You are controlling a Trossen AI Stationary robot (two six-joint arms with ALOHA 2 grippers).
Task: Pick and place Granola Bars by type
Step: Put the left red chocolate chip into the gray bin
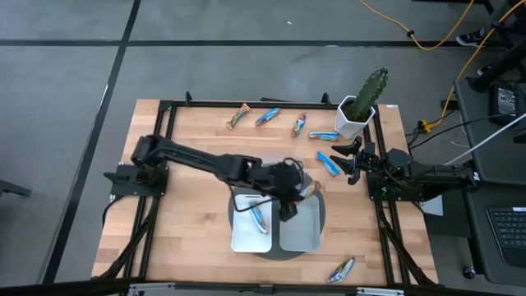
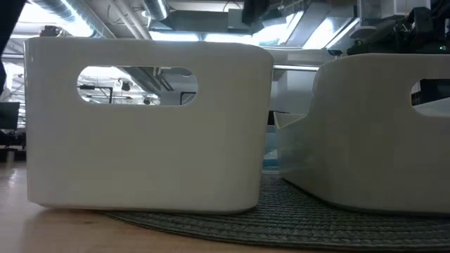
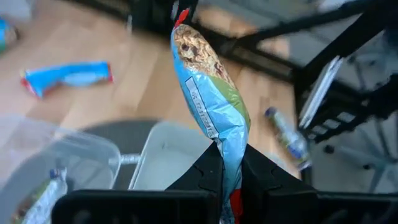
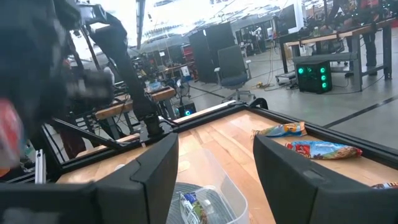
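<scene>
The wooden desk (image 1: 189, 238) is the biggest thing here. On it sits a round grey mat (image 1: 322, 215) with three trays. The clear tray (image 1: 240, 237) has one granola bar (image 1: 261, 219) lying inside it. Two white trays sit right beside it.

A white pot with a green cactus (image 1: 362, 105) stands at the far corner of the desk, near the right arm.

The left arm reaches out across the desk, and its left gripper (image 3: 229, 167) hangs above the trays. Its fingers pinch a blue and green bar (image 3: 208, 102) by one end. The bar sticks straight out past the fingers, over a white tray's edge (it is not touching the tray).

The right gripper (image 1: 355, 161) waits by the desk's right side, with its fingers half open and holding nothing. A blue bar (image 1: 329, 164) lies on the desk just beside those fingers.

More bars lie in a row well beyond both grippers, along the far edge: a tan bar (image 1: 237, 118), a blue one (image 1: 267, 116), another (image 1: 299, 124) and a blue one (image 1: 324, 136) near the pot.

One last bar (image 1: 341, 270) lies alone by the near edge, past the white trays.
</scene>
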